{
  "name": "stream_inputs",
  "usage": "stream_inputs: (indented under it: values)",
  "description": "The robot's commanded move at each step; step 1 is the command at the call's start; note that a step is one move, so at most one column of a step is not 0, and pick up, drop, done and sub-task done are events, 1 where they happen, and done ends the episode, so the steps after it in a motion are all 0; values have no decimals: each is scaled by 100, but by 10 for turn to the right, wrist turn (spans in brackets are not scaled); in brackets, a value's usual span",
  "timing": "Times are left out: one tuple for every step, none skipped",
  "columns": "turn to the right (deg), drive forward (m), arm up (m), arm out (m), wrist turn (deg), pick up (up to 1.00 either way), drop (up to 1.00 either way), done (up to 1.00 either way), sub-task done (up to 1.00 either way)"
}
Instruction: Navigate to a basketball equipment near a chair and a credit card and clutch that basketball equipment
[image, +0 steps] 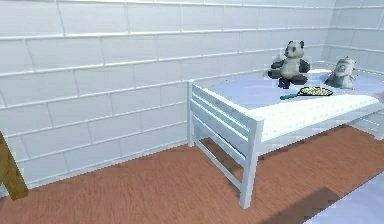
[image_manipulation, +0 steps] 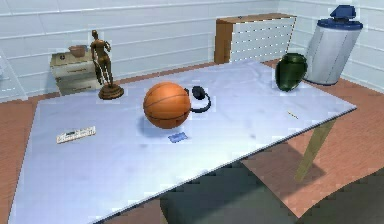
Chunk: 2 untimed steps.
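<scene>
reaching across the table (image_manipulation: 100, 175), we judged, could nudge the basketball (image_manipulation: 167, 104), which sat mid-table just beside a small card (image_manipulation: 178, 137), and send it rolling off; how the jaws stood, we could not tell.

Bare tabletop (image_manipulation: 250, 140) opens right of centre, hemmed by a statuette (image_manipulation: 100, 62) upper left, vase (image_manipulation: 291, 71) upper right and chair (image_manipulation: 235, 198) at the bottom.

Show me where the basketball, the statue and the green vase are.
basketball (image_manipulation: 167, 104), arm side view, middle of the ball.
statue (image_manipulation: 99, 55), arm side view, the figure's torso.
green vase (image_manipulation: 291, 72), arm side view, middle of its body.
</scene>
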Motion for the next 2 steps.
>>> stream_inputs:
  values:
    - [0, 0, 38, 0, 0, 0, 0, 0, 0]
    - [0, 0, 0, 46, 0, 0, 0, 0, 0]
